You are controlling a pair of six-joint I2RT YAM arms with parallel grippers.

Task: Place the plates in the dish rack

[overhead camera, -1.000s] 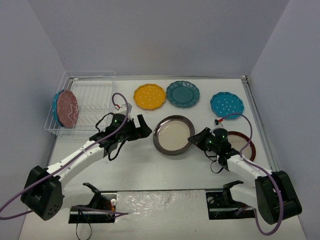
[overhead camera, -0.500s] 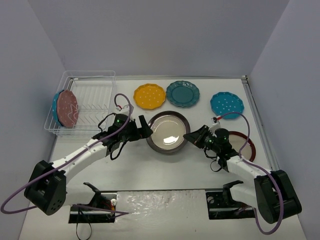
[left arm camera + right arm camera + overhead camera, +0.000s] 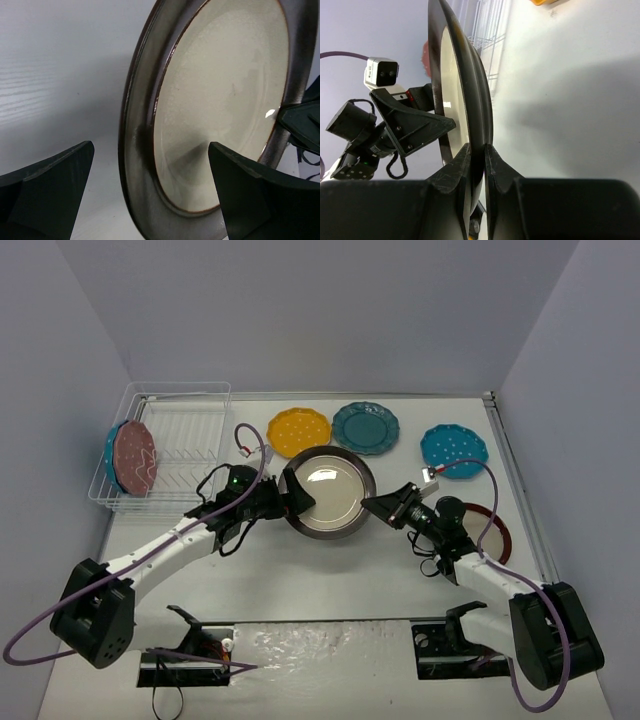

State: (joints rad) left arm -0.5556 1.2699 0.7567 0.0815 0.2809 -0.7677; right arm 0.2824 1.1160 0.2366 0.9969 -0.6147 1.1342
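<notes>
Pinching one rim of the round dark-rimmed, cream-centred plate [image 3: 330, 490], the right gripper [image 3: 474, 150] holds it tilted at mid-table. The left gripper [image 3: 150, 147] gapes wide astride the opposite rim. The clear wire-tined dish rack [image 3: 175, 400] sits far left.

The raised plate [image 3: 330, 492] fills the space between the left gripper [image 3: 288, 492] and right gripper [image 3: 372, 505]. Just behind it lie the yellow plate [image 3: 298, 432] and teal plate [image 3: 365, 427]. In the rack [image 3: 190, 440], a pink plate [image 3: 135, 458] and a blue plate [image 3: 109, 452] take the left end; the other slots stand free.
</notes>
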